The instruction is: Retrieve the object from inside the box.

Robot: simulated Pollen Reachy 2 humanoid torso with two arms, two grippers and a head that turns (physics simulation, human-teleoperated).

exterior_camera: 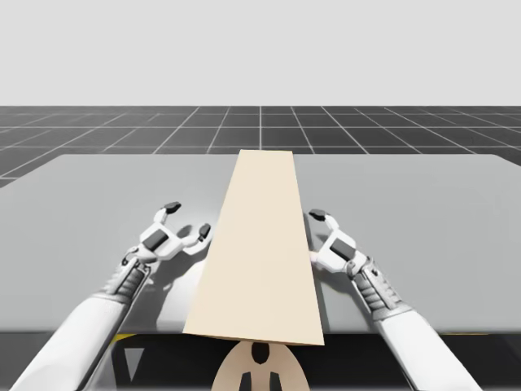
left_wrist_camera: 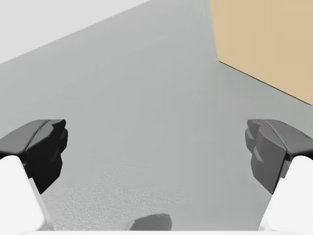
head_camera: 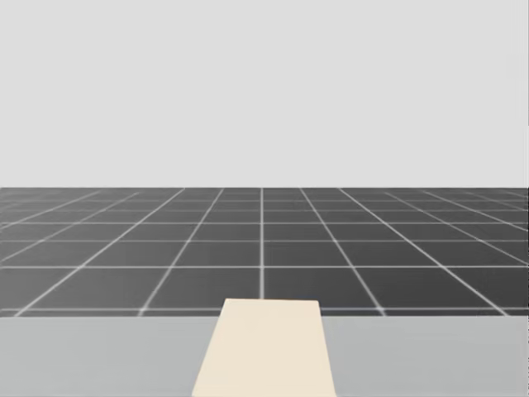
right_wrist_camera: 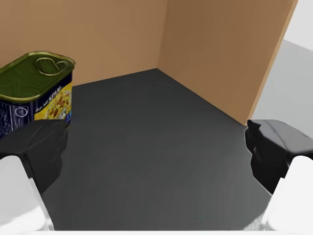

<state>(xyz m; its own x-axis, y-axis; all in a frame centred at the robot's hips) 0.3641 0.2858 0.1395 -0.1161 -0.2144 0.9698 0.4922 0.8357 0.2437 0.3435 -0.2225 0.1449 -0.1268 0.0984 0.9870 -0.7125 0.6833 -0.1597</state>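
Observation:
A tall beige box (exterior_camera: 260,252) stands in the middle of the grey table (exterior_camera: 423,204); its top also reaches into the head view (head_camera: 269,351). Through the box's open side, the right wrist view looks in at tan walls (right_wrist_camera: 210,44) and a dark floor. A rectangular can (right_wrist_camera: 36,90) with a gold-green lid and a blue and yellow label stands upright inside, just ahead of one finger. My right gripper (right_wrist_camera: 156,147) is open at the box's right side (exterior_camera: 314,232), holding nothing. My left gripper (exterior_camera: 187,218) is open over bare table left of the box (left_wrist_camera: 156,147).
The box's outer wall (left_wrist_camera: 264,39) lies ahead of my left gripper, off to one side. Grey table stretches wide on both sides of the box. A dark tiled floor (head_camera: 264,240) lies beyond the table's far edge.

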